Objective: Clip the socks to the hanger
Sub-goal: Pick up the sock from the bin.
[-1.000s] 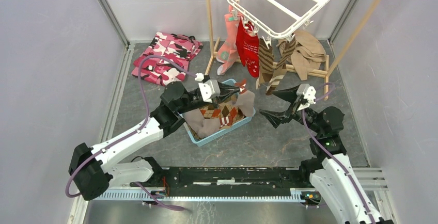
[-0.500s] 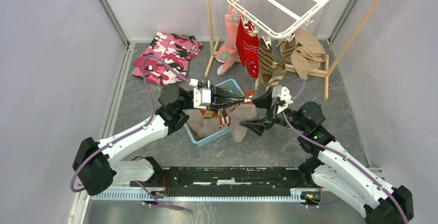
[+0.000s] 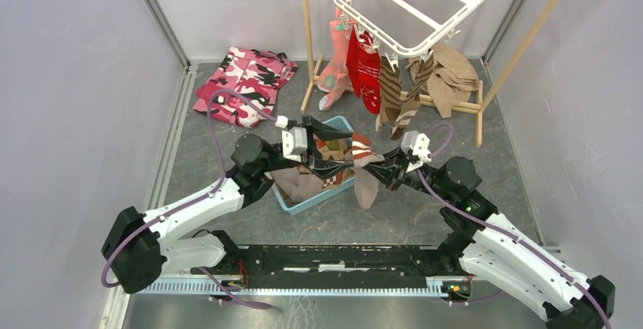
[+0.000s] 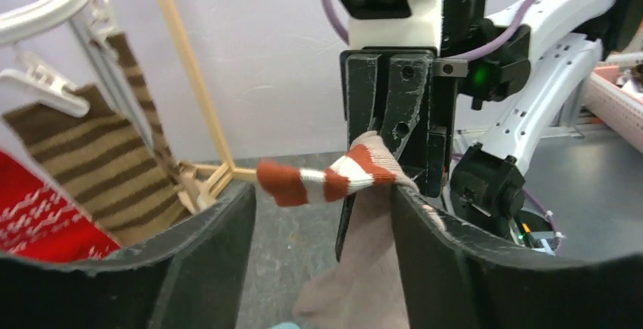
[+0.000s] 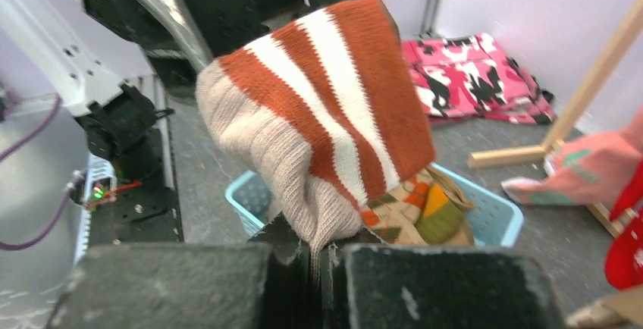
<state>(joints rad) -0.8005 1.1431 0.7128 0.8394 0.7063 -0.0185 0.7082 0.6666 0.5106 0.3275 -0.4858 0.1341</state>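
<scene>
A taupe sock (image 3: pixel 366 185) with an orange-and-white striped cuff (image 4: pixel 326 179) hangs beside the basket, pinched just below the cuff by my right gripper (image 3: pixel 377 164), which is shut on it (image 5: pixel 326 262). My left gripper (image 3: pixel 341 151) stands open around the same sock (image 4: pixel 322 200), its fingers (image 4: pixel 205 261) spread wide; the sock's body brushes the inner side of one. The white hanger (image 3: pixel 409 10) hangs at the back right, with pink (image 3: pixel 334 71), red (image 3: pixel 365 71) and brown-striped (image 3: pixel 398 94) socks clipped under it. An argyle sock (image 5: pixel 417 215) lies in the basket.
The light blue basket (image 3: pixel 317 198) sits between the arms. A pink camouflage garment (image 3: pixel 246 83) lies at the back left. Thin wooden poles (image 3: pixel 307 33) of a rack stand round the hanger, their base bar (image 3: pixel 455 105) on the floor.
My left gripper lifted the sock out of the basket, then opened and let it go. My right gripper swung left and shut on the sock below the cuff.
</scene>
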